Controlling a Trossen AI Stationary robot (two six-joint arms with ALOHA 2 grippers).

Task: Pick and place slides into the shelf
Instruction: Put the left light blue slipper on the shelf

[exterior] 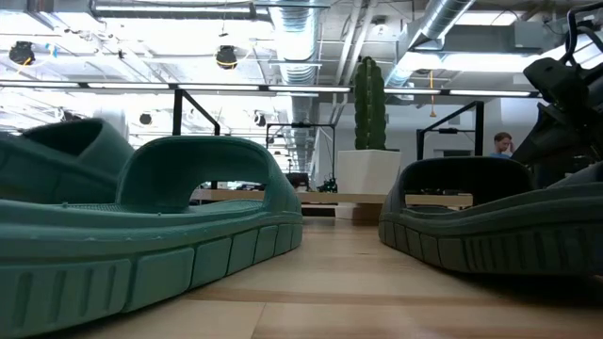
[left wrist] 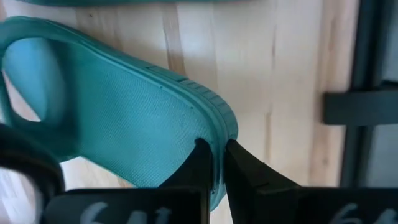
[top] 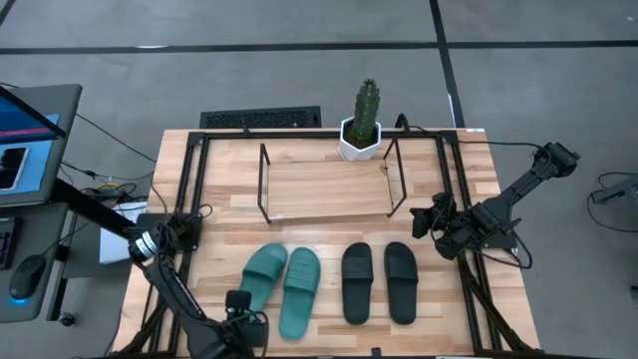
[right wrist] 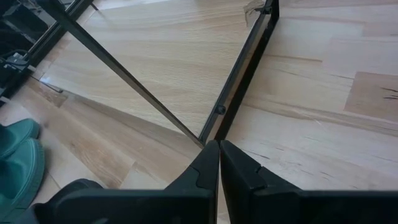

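Note:
Four slides lie in a row on the table's near half: a teal pair (top: 264,276) (top: 299,289) and a black pair (top: 357,282) (top: 401,282), soles down. The low view shows a teal slide (exterior: 141,235) and a black slide (exterior: 490,226) up close. The shelf (top: 329,189), a light board between thin black rod frames, stands behind them. My left gripper (top: 242,299) is at the heel of the leftmost teal slide (left wrist: 124,112), shut on it. My right gripper (top: 421,221) hovers shut and holding nothing near the shelf's right end frame (right wrist: 239,74). My left gripper pinches the heel-end rim (left wrist: 217,134) of the leftmost teal slide's sole between its two fingers (left wrist: 199,165). One finger sits on the footbed side and one on the outer wall. It comes from the table's left side. The slide is tilted, its heel lifted off the table.
A cactus in a white pot (top: 362,125) stands at the table's far edge behind the shelf. Black frame rails (top: 194,179) (top: 454,179) run along the table's left and right sides. A monitor and cables (top: 30,140) sit off to the left.

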